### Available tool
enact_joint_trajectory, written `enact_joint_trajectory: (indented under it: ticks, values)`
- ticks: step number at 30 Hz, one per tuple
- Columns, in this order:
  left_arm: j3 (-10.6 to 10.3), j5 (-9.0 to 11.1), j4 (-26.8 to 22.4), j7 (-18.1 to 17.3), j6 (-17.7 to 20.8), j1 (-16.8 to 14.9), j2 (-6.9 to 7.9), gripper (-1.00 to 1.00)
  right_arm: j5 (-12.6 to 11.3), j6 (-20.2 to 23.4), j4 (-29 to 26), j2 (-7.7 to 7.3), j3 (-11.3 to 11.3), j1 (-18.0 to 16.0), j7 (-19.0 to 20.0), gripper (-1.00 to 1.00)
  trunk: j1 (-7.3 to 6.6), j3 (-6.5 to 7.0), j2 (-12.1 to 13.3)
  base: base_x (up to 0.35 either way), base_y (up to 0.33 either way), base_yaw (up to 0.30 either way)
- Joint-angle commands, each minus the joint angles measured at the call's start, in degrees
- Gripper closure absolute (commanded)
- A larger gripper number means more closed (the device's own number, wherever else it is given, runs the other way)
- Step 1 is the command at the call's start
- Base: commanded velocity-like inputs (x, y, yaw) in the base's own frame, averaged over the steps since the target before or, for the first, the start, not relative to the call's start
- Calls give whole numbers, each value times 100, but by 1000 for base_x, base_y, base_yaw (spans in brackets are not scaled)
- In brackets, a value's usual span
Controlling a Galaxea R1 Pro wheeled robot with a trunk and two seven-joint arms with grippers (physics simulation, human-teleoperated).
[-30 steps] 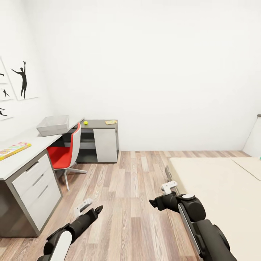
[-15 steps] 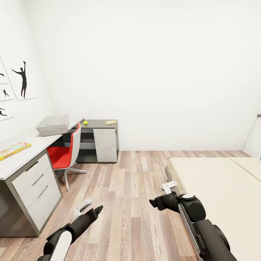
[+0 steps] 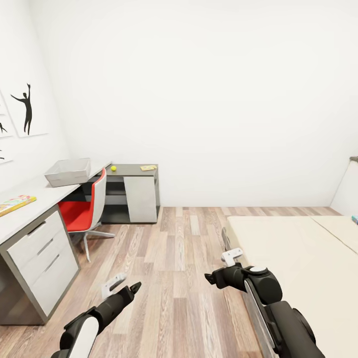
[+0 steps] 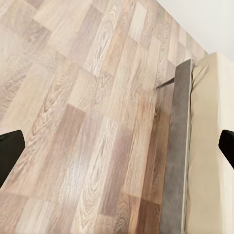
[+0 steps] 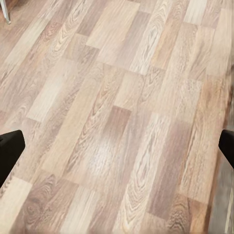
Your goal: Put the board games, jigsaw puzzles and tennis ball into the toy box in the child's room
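The left gripper point(image 3: 133, 287) hangs low over the wood floor point(image 3: 184, 278) with nothing in it; in its wrist view the two fingertips point(image 4: 9, 151) sit far apart at the picture's edges, so it is wide open. The right gripper point(image 3: 209, 278) is likewise spread wide and empty, its fingertips point(image 5: 9, 148) parted over bare planks, just beside the bed point(image 3: 298, 258).

The bed's beige mattress runs along the right, and a small blue-green thing point(image 3: 355, 219) shows at its far edge, too cut off to identify. On the left stands the table point(image 3: 30, 209) with white drawers. A flat colourful box point(image 3: 15, 204) lies on its near end. Farther along sits the pale grey toy box point(image 3: 68, 172). On the dark wing beyond lie the tennis ball point(image 3: 113, 168) and a slim yellow box point(image 3: 148, 168), well apart. A red chair point(image 3: 84, 214) is tucked at the table.
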Motion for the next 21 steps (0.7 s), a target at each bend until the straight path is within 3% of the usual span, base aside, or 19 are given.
enact_joint_trajectory:
  ticks: [1, 21]
  values:
    - [8, 60, -10, 44, 31, -4, -5, -100, 61, 17, -5, -4, 7, -5, 46, -100, 0, -6, -4, 0, -187, 0]
    - [5, 51, -10, 52, 29, -4, -5, -100, 63, 17, -5, -3, 7, -5, 46, -100, 0, -6, -4, 0, -210, 0]
